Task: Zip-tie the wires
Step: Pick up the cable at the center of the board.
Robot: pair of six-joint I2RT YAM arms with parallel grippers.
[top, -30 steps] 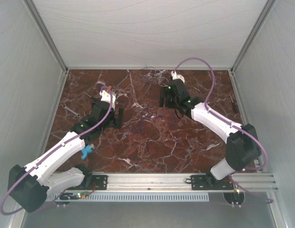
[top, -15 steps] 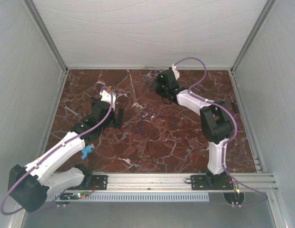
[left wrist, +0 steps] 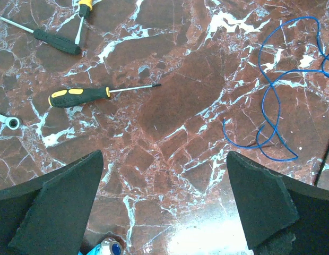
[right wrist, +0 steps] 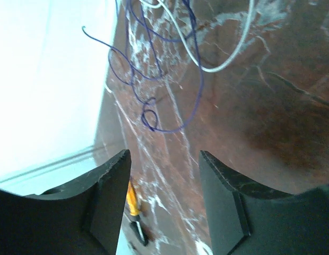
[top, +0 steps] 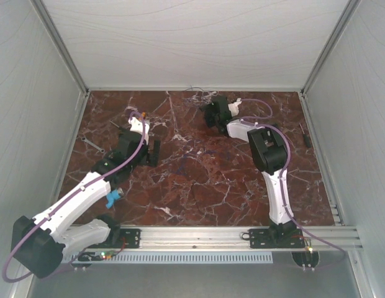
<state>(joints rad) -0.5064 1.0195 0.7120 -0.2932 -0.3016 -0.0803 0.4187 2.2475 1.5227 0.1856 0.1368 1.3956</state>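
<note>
My right pincer point(right wrist: 163, 159) hung with jaws apart, empty, near the wires point(right wrist: 196, 58) at the far edge of the tabletop point(right wrist: 270, 117); my left pincer point(left wrist: 164, 159) gaped wide, empty.

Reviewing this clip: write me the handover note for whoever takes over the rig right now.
Left tool: open and empty, hovering over the table; a loose blue wire lies off to its side.
Right tool: jaws apart, nothing between them, pointed at the wires by the back wall.
Where the zip tie is: I cannot make it out in any view.
Done: nothing gathered, nothing tied.
Left: grasp the wires, locate the zip tie, loop it around them and cinch.
</note>
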